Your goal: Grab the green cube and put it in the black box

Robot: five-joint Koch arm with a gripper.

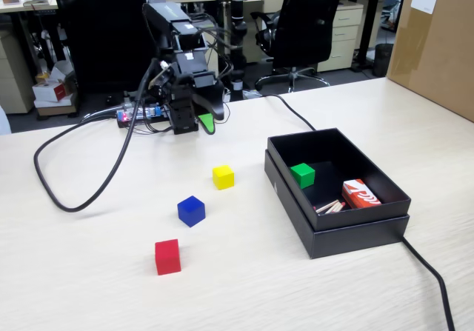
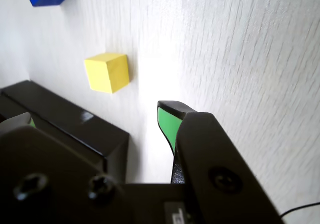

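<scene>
Presently, the green cube (image 1: 302, 175) is seen resting on the floor of the black box (image 1: 355, 231), near its left wall in the fixed view, well apart from the gripper (image 1: 208, 123) and to the right of it. No long axis can be assigned to the cube; one vertical edge is turned toward the fixed camera. A red-and-white carton (image 1: 361, 194) lies in the same box, beside the cube but apart from it. The gripper is folded back near the arm base, above the table (image 1: 89, 286), with nothing held. Both green jaw tips show in the wrist view, set wide apart, so the jaws are open. The yellow cube (image 2: 107, 71) lies nearest the jaws; the blue cube (image 1: 191, 211) and red cube (image 1: 167, 256) lie farther off.
</scene>
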